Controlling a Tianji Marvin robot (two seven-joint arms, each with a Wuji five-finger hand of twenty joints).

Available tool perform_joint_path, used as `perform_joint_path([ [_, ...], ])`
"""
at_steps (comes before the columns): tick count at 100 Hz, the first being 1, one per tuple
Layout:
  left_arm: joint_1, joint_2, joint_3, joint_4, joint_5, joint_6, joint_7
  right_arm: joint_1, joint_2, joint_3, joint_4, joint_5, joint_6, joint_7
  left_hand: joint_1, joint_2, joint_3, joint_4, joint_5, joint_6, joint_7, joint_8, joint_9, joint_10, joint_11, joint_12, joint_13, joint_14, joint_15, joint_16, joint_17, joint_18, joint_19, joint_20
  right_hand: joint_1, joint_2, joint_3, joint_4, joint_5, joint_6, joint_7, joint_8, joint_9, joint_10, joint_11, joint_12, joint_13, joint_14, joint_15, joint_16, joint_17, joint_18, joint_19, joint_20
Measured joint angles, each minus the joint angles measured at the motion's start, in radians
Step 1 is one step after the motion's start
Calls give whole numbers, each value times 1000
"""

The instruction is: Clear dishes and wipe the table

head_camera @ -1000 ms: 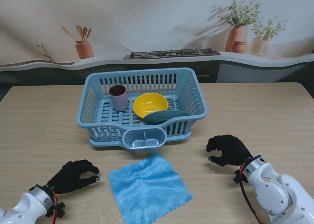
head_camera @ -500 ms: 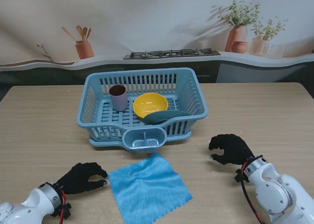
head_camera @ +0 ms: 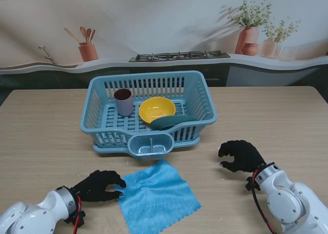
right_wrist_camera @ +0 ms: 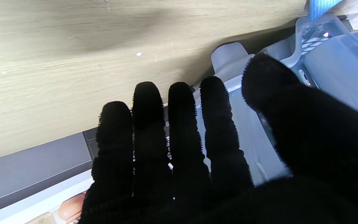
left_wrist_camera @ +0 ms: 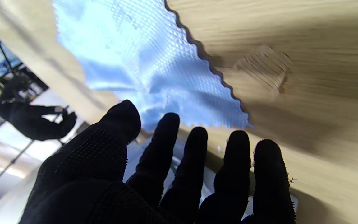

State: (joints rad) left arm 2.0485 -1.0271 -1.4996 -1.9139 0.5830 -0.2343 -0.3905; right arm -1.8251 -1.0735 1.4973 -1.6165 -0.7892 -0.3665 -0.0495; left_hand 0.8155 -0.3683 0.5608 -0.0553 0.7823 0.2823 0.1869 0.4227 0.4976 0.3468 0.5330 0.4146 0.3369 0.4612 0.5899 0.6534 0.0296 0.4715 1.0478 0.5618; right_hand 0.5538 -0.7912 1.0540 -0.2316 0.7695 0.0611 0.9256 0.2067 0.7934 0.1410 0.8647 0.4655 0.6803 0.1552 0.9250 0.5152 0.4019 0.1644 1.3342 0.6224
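Observation:
A blue cloth lies flat on the wooden table, nearer to me than the blue dish basket. Inside the basket stand a brown cup, a yellow bowl and a dark green dish. My left hand, gloved in black, hovers at the cloth's left edge with its fingers apart and curled, holding nothing. The left wrist view shows the cloth just past the fingertips. My right hand rests open to the right of the basket, fingers curled over bare table.
A small cutlery cup hangs on the basket's near side. Beyond the table runs a counter with a stove, a utensil pot and potted plants.
My left hand has moved right across the table to the cloth's left edge. The right hand has barely shifted. The cloth and dishes have not moved.

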Motion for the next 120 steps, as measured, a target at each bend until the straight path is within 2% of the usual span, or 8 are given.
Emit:
perform_joint_path([
  [54, -106, 21, 133, -1, 10, 37, -60, -1, 0, 5, 5, -10, 0, -3, -40, -34, 47, 0, -22, -15, -8, 0, -59, -36, 0, 0, -28, -28, -22, -3, -19, -13, -12, -10, 0, 0, 0, 0, 0, 0, 0, 1, 0, 0, 0, 0, 0, 0, 0, 0, 0, 0, 0, 0],
  [67, -139, 24, 170, 5, 9, 44, -66, -1, 0, 5, 5, -11, 0, -3, -58, -48, 59, 0, -73, -27, 11, 4, -78, -46, -1, 0, -40, -45, -26, -4, -22, -13, -12, -10, 0, 0, 0, 0, 0, 0, 0, 1, 0, 0, 0, 0, 0, 0, 0, 0, 0, 0, 0, 0],
  [71, -150, 25, 182, 9, 9, 48, -69, -1, 0, 5, 5, -11, 1, -3, -50, -48, 60, 0, -112, -37, 46, 9, -87, -49, 2, -1, -47, -52, -34, -4, -30, -15, -12, -10, 0, 0, 0, 0, 0, 0, 0, 1, 0, 0, 0, 0, 0, 0, 0, 0, 0, 0, 0, 0],
  [74, -160, 26, 192, 13, 8, 54, -72, -1, 0, 5, 6, -11, 2, -3, -72, -48, 63, -19, -132, -37, 93, 14, -91, -52, -1, -1, -54, -53, -36, -6, -34, -17, -12, -10, 0, 0, 0, 0, 0, 0, 0, 1, 0, 0, 0, 0, 0, 0, 0, 0, 0, 0, 0, 0],
  [90, -221, 31, 256, 45, -24, 96, -95, -1, 0, 4, 6, -13, 8, -2, -89, -48, 72, -19, -212, -50, 223, 15, -126, -61, -7, -10, -71, -66, -55, -11, -55, -18, -25, -23, 0, 0, 0, 0, 0, 0, 0, 1, 0, 0, 0, 0, 0, 0, 0, 0, 0, 0, 0, 0],
  [105, -268, 36, 309, 74, -30, 107, -113, -1, 0, 3, 6, -14, 12, -2, -88, -60, 72, -19, -249, -76, 260, 2, -137, -86, -14, -15, -95, -93, -77, -22, -73, -24, -61, -47, 17, 0, 0, 0, 0, 0, 2, 1, 0, 0, 0, 0, 0, 0, 0, 0, 0, 0, 0, 0],
  [109, -280, 37, 323, 84, -29, 107, -109, -1, 0, 3, 7, -14, 14, -1, -105, -60, 72, -19, -249, -78, 267, 0, -139, -87, -14, -16, -120, -132, -79, -22, -81, -25, -71, -51, 17, 0, 0, 0, 0, 0, 2, 1, 0, 0, 0, 0, 0, 0, 0, 0, 0, 0, 0, 0],
  [120, -307, 37, 351, 98, -28, 117, -107, -2, 0, 1, 7, -13, 20, 2, -109, -71, 71, -19, -262, -112, 272, -11, -188, -110, -43, -28, -142, -175, -81, -20, -111, -39, -84, -58, 17, 0, 0, 0, 0, 0, 2, 1, 0, 0, 0, 0, 0, 0, 0, 0, -1, 0, 0, 0],
])
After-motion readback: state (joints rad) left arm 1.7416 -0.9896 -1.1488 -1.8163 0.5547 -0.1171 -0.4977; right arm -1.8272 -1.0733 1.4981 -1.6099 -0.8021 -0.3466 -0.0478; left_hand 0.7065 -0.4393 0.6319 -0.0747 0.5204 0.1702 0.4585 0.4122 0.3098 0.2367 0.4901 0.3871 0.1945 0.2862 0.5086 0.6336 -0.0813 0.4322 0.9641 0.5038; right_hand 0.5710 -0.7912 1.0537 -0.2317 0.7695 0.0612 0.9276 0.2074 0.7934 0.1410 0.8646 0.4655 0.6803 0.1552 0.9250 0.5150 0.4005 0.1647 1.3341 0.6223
